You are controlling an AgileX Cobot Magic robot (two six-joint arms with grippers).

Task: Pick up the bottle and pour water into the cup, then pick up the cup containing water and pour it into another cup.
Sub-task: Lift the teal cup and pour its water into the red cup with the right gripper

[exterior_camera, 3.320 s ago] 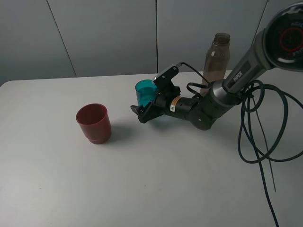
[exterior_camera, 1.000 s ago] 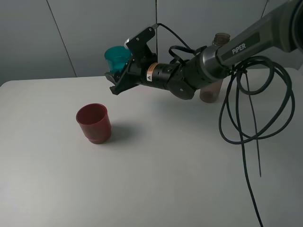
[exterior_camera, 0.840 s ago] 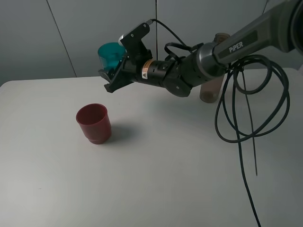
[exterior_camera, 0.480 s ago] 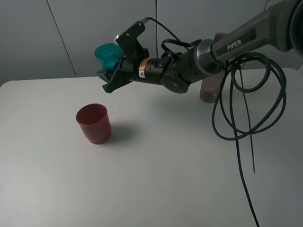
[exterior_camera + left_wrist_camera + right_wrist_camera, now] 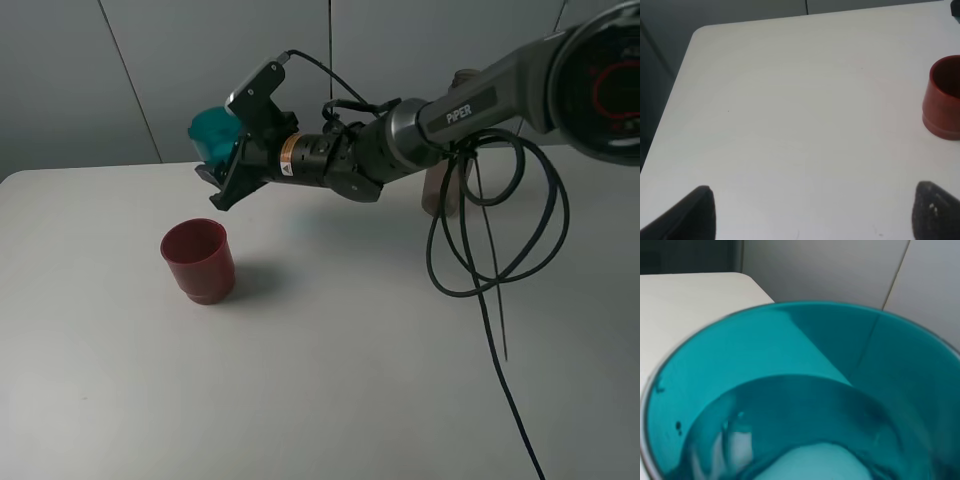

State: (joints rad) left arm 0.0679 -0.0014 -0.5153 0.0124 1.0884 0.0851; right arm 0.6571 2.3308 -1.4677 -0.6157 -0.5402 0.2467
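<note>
The teal cup (image 5: 210, 134) is held in the air by my right gripper (image 5: 220, 168), which is shut on it, above and slightly right of the dark red cup (image 5: 199, 260). The teal cup leans toward the left. It fills the right wrist view (image 5: 800, 390) and holds water. The red cup stands upright on the table and also shows in the left wrist view (image 5: 945, 97). The smoky bottle (image 5: 441, 192) stands at the back right, mostly hidden behind the right arm. My left gripper (image 5: 815, 215) is open and empty over the table, left of the red cup.
Black cables (image 5: 490, 250) hang in loops from the right arm over the table's right side. The white table (image 5: 330, 380) has its left edge and back left corner in the left wrist view (image 5: 690, 50). A grey wall stands behind.
My right gripper lifted the teal cup off the table by the bottle and carried it left, to above the red cup. The cup now leans more to the left.
</note>
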